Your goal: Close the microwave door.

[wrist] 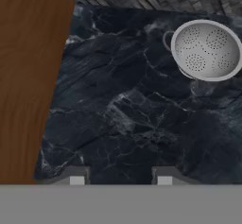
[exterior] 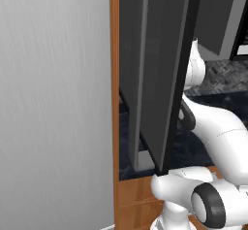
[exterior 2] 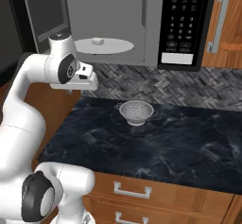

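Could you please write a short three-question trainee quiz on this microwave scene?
1. True or false: the microwave door is shut.
2. What lies on the black marble counter? A) a mug B) a metal colander C) a plate
3. What small thing sits on the turntable inside the microwave?

Key:
1. False; it stands open, swung out to the left.
2. B, the colander.
3. A small white cube; what it is cannot be told.

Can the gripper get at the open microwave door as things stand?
Probably yes. The gripper points down at the dark counter near the colander, while the microwave door stands open just beside the arm's wrist with nothing between them; the hand would need turning.
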Controlling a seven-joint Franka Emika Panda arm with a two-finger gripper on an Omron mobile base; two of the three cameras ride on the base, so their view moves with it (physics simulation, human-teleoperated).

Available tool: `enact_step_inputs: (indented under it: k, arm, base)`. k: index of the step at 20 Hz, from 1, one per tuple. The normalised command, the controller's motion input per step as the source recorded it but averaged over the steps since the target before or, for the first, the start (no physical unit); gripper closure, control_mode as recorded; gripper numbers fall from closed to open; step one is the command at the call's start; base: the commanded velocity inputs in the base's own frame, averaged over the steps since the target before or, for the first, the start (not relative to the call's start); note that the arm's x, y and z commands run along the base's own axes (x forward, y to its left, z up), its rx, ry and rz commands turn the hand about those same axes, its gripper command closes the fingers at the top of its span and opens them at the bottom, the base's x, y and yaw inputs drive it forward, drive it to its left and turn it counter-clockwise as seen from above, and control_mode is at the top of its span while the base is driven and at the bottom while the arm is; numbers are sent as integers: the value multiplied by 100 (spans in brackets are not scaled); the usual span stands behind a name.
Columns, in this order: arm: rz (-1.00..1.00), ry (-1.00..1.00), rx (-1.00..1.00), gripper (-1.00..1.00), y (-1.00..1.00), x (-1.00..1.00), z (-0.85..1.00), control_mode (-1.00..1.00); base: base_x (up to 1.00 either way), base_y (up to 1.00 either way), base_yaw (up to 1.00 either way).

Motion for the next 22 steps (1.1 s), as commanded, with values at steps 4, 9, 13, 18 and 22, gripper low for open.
enact_step_inputs:
  k: [4, 9, 13, 18, 22]
  arm:
    - [-1, -4, 3, -100, -11, -17, 3, -100]
    - [0, -14, 6, -100, -12, -52, 4, -100]
    - [3, -34, 2, -100, 0, -100, 19, -100]
    - [4, -33, 0, -100, 0, -100, 18, -100]
    - [3, -26, 0, -100, 6, -95, 13, -100]
  base:
    - [0, 0, 0]
    - [0, 0, 0]
    - [0, 0, 0]
    - [0, 0, 0]
    - [0, 0, 0]
